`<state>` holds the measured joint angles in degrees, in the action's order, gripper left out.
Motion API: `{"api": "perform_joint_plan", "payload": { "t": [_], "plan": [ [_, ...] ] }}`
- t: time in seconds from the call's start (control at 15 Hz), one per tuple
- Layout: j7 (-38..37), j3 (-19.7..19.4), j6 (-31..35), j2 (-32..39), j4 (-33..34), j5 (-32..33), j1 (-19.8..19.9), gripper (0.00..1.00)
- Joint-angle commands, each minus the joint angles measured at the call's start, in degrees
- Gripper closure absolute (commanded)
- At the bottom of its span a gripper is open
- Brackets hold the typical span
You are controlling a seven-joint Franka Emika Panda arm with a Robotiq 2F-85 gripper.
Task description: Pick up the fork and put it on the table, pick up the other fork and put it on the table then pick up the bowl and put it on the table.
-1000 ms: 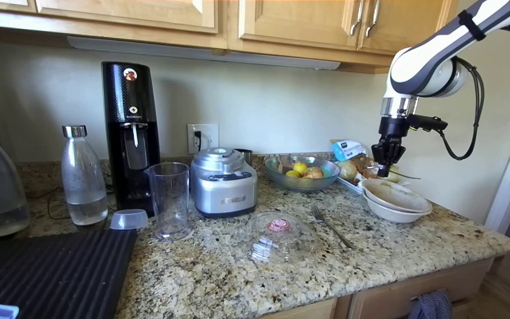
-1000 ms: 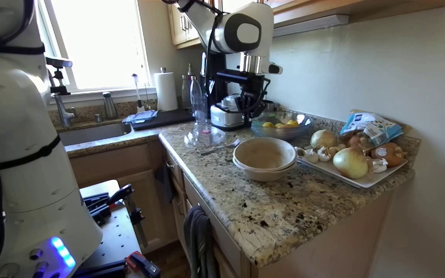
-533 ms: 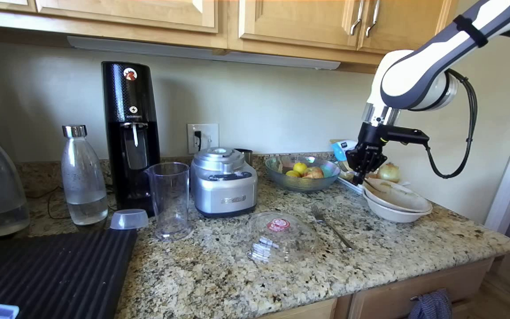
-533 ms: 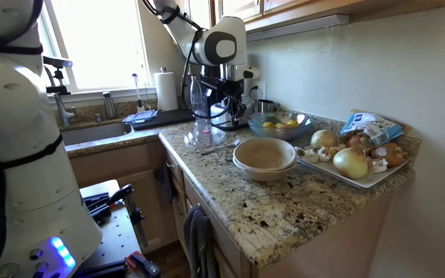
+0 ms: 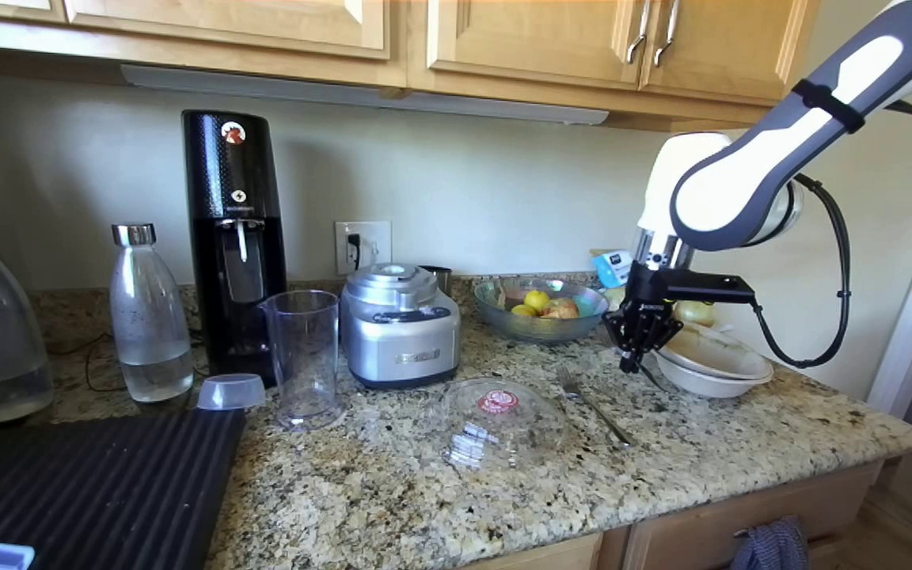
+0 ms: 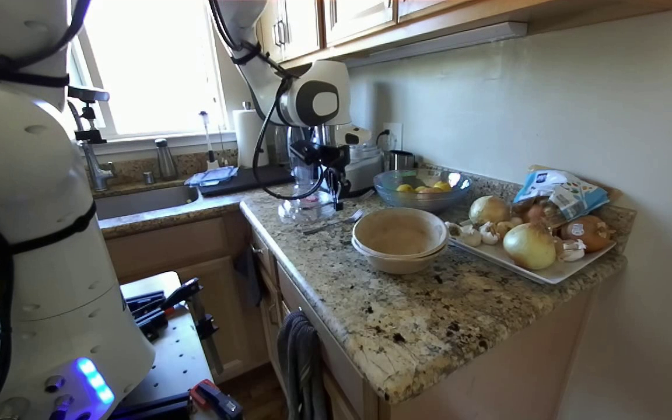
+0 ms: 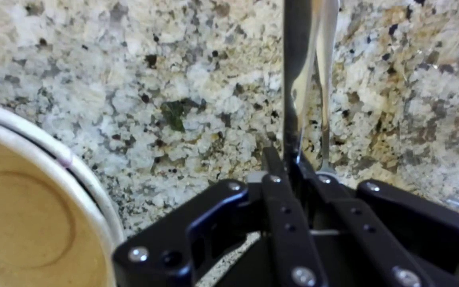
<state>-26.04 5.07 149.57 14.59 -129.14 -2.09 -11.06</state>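
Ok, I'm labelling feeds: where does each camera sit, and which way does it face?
Exterior view: higher than the counter, facing the wall; arm and hand show.
Exterior view: near the robot's base, facing along the counter toward the window; base, arm, hand show.
Wrist view: beside the hand, facing down at the counter; hand shows, gripping a utensil.
Both exterior views share the stacked bowls.

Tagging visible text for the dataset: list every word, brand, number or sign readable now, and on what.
No word or number reads clearly.
Lightning-bolt sign: on the black appliance; lettering below it too small.
Red-and-white badge above it: unclear.
Silver food processor lettering: blurred.
Clear dish, red label: unreadable.
Blue-and-white bag print: too small.
Brown onion sticker: too small.
Gripper lettering: blurred.
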Motion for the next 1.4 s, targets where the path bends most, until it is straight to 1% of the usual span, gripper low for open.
{"api": "perform_joint_plan", "payload": {
  "t": [0.0, 0.13, 0.2, 0.47, 0.53, 1.33],
  "plan": [
    [0.82, -0.05, 3.11, 1.53, -1.37, -0.03, -0.86, 0.92],
    [2.46, 0.53, 3.28, 2.44, -1.09, -1.04, -0.59, 0.93],
    [1.22, -0.09, 1.28, 2.63, -0.01, -0.52, -0.89, 0.91],
    [1.61, 0.04, 1.54, 3.21, 0.06, -0.61, -0.95, 0.91],
    [1.62, 0.05, 1.54, 3.21, 0.09, -0.61, -0.95, 0.94],
    [5.55, 0.83, 2.92, 9.48, 4.64, -1.24, -0.99, 0.94]
  ]
}}
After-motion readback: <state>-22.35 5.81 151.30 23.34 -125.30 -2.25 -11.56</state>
